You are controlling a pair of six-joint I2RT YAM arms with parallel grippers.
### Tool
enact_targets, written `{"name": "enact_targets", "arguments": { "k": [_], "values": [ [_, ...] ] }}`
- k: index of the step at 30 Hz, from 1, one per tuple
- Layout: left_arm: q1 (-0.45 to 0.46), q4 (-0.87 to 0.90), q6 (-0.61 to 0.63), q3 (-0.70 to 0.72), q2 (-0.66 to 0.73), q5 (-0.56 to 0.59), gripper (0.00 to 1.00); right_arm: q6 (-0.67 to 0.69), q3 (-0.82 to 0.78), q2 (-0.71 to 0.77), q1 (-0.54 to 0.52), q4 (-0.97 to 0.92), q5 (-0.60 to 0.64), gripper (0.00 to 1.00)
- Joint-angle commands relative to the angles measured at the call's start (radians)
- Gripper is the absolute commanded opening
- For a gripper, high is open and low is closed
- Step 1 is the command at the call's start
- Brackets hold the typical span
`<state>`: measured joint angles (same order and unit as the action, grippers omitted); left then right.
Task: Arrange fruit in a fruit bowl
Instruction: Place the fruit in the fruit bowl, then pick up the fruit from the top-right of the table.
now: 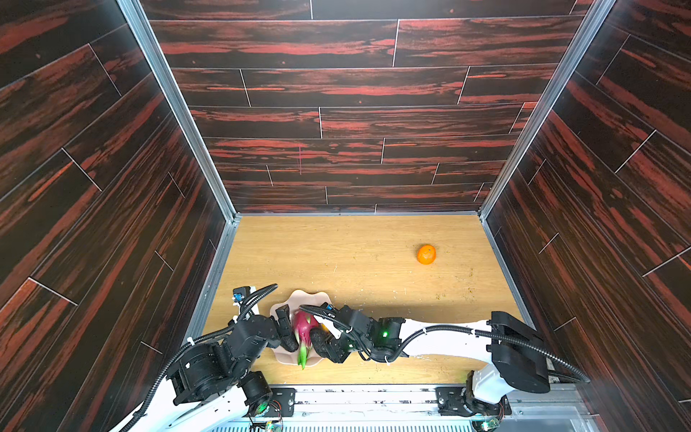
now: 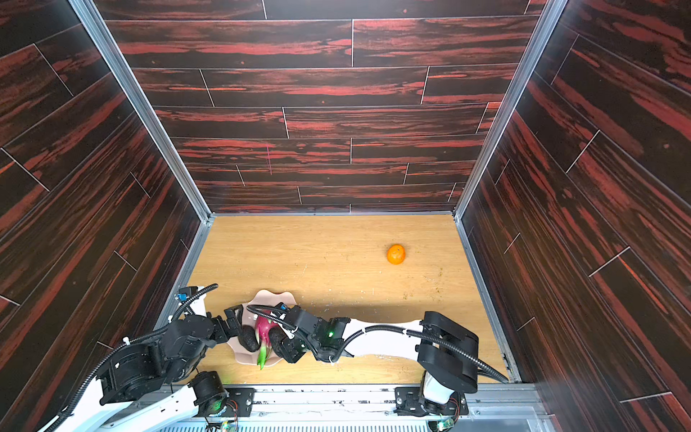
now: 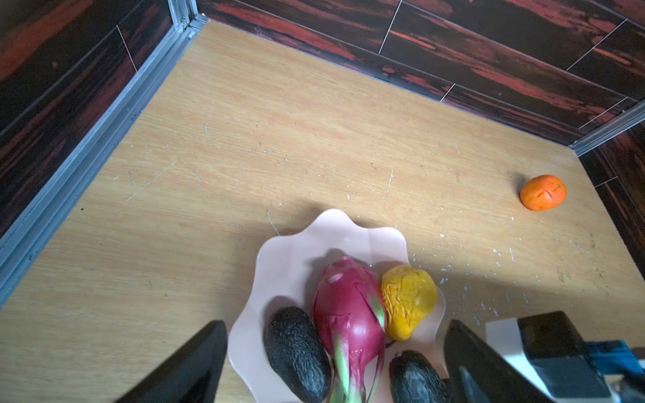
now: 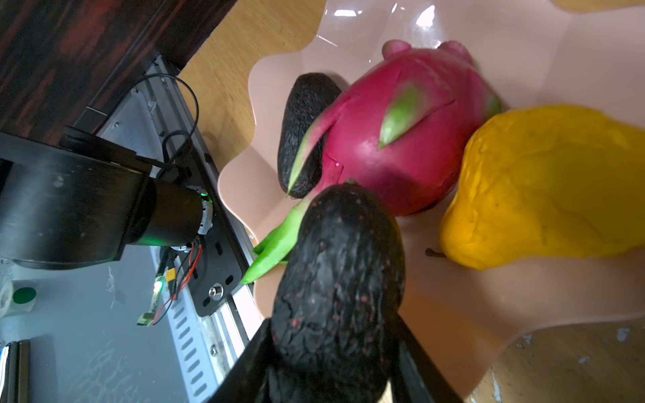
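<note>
- While the right gripper [image 4: 331, 356] was clamped on one avocado [image 4: 338, 279] over the bowl [image 3: 296, 251], we counted two; the second avocado [image 3: 296, 349] lay inside the bowl.
- One dragon fruit [image 3: 349, 314] and one pear [image 3: 406, 300] lay there too, side by side.
- One orange [image 1: 426, 254] sat well apart on the table [image 1: 336, 254].
- The left gripper [image 3: 336, 326] gaped wide, holding nothing.

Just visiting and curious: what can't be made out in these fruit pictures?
Held avocado: right wrist view; its base cut off by the picture edge and the right fingers.
Second avocado: same view; partly behind the dragon fruit.
Pear: both top views; nearly hidden under the right arm.
</note>
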<state>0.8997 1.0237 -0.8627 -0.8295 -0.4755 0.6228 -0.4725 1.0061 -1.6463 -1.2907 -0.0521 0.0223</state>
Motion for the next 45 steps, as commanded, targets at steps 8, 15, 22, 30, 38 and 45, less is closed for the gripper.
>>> {"name": "enact_targets", "arguments": {
  "k": [8, 15, 22, 30, 38, 45],
  "values": [
    [-0.002, -0.005, -0.004, 0.021, 0.003, -0.019, 1.0, 0.024, 0.032, -0.039, -0.003, -0.009, 0.049, 0.63],
    [-0.002, -0.018, 0.002, 0.027, 0.001, -0.031, 0.99, 0.031, 0.032, -0.01, -0.001, -0.022, 0.087, 0.79],
    [-0.002, -0.172, 0.121, 0.039, -0.031, -0.106, 1.0, 0.004, 0.018, 0.177, 0.109, -0.129, 0.145, 0.85],
    [-0.002, -0.578, 0.386, -0.043, -0.348, -0.307, 1.0, -0.04, -0.017, 0.399, 0.725, -0.311, 0.127, 0.86],
    [-0.013, -0.681, 0.522, -0.271, -0.752, -0.353, 1.0, 0.078, 0.093, 0.139, 1.094, -0.234, 0.095, 0.87],
    [-0.081, -0.744, 0.477, -0.285, -0.85, -0.487, 0.99, 0.137, 0.23, -0.073, 1.15, -0.221, 0.108, 0.89]
  ]
}}
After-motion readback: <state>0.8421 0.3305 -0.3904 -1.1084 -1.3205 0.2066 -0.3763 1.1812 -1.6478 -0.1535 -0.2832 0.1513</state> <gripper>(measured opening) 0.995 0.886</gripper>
